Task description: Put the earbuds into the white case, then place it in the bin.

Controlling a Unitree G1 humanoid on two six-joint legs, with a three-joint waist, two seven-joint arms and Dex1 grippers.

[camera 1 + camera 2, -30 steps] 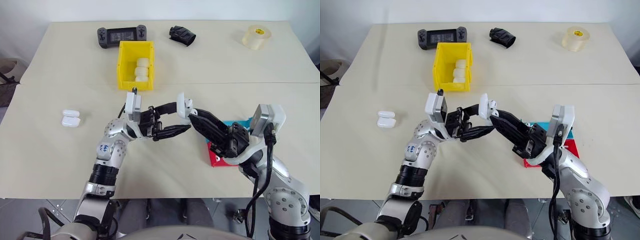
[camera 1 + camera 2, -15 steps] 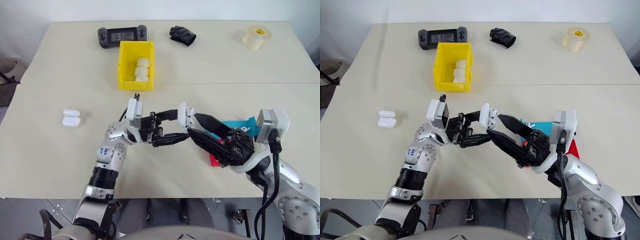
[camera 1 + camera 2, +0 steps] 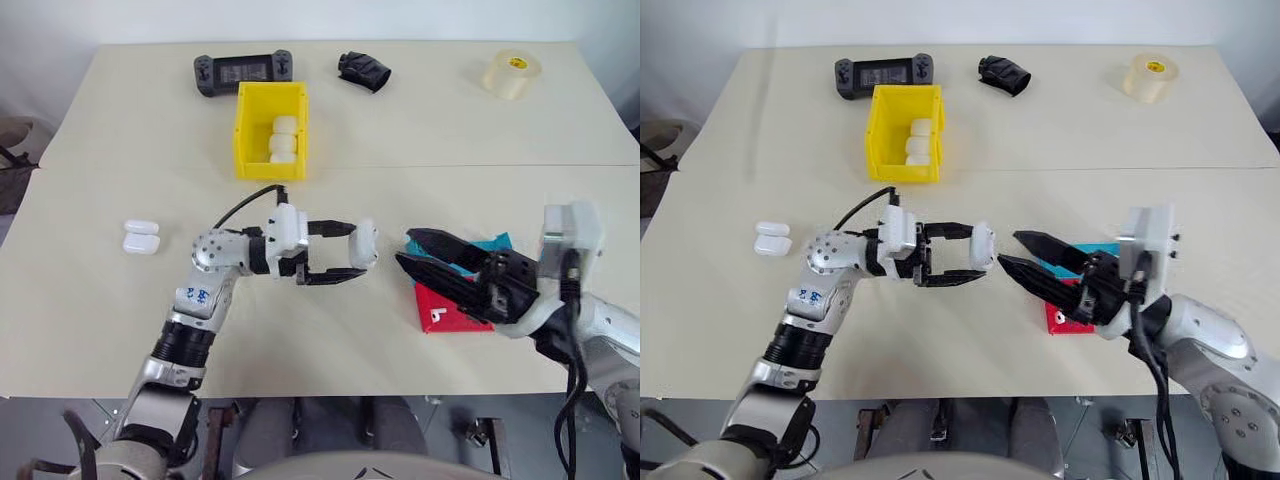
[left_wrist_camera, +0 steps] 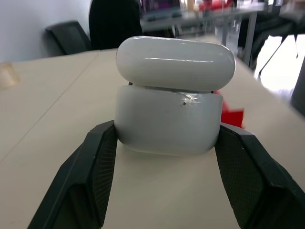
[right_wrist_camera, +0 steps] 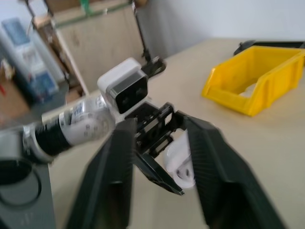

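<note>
- The right gripper — fingers slightly apart, holding nothing — points at the case from just beside it, over the red tray and teal tray.
- The left gripper is clamped on the white case, lid ajar, above the table.
- One more case lies well left.
- Farther back sits the bin — white cases inside.

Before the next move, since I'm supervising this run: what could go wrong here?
The glossy white plastic earbud case is pinched only at its sides by the left end effector, lid ajar, so it may slip or spill earbuds. The yellow plastic bin already holds cases; dropping it in could bounce it out.
</note>
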